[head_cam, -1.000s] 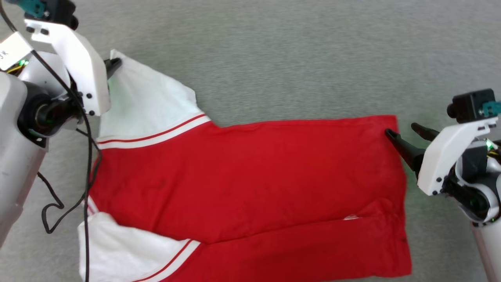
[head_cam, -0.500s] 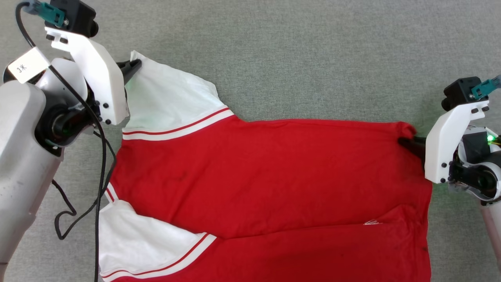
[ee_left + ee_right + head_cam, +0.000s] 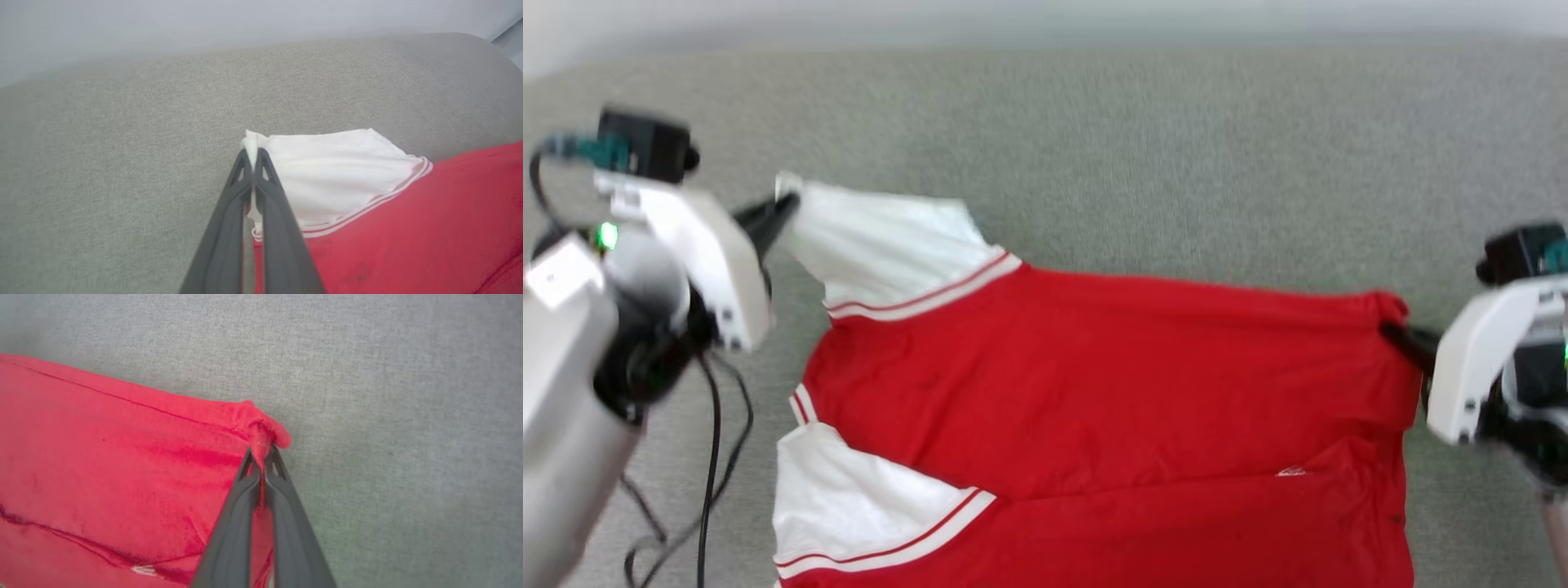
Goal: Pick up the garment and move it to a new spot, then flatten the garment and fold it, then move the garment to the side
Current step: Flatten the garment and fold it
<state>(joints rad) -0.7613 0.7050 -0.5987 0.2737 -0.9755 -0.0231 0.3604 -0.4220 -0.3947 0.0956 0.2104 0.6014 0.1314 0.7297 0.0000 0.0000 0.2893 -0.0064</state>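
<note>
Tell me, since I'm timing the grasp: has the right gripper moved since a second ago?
Yes. The right gripper, then open beside the far red corner of the garment, has advanced onto that corner and shut on it. The head camera shifted too.

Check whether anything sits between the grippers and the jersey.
Nothing visible does. The left gripper pinches the jersey by its white sleeve, the right gripper by a red corner.

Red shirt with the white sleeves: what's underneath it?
The garment lies on a grey fabric surface, which shows past its left, right and far edges. Whatever sits directly beneath the red cloth is covered, so it cannot be seen.
</note>
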